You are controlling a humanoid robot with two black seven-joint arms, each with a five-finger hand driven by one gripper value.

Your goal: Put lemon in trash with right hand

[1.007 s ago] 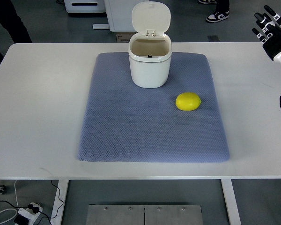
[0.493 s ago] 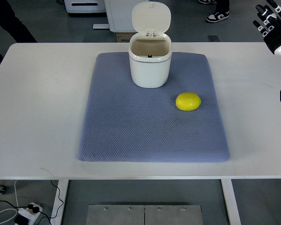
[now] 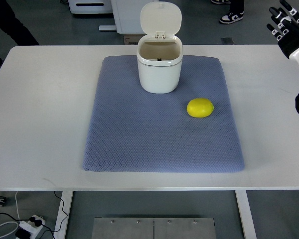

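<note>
Broad white table (image 3: 45, 109) under me, blue-grey quilted mat (image 3: 139, 134) across its middle. White plastic trash bin (image 3: 159, 69) stands at the mat's far edge, lid up. Yellow lemon (image 3: 200, 107) sits on the mat, near-right of the bin. My right hand (image 3: 288, 30) hovers far right, fingers spread wide, empty.

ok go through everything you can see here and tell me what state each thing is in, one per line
trash can: upright on the mat, open
lid: flipped up at the back
lemon: lying on the mat, right of the trash can, apart from it, not held
mat: flat on the table
table: holds the mat
right hand: fingers spread, holding nothing, at the top right corner, away from the lemon
</note>
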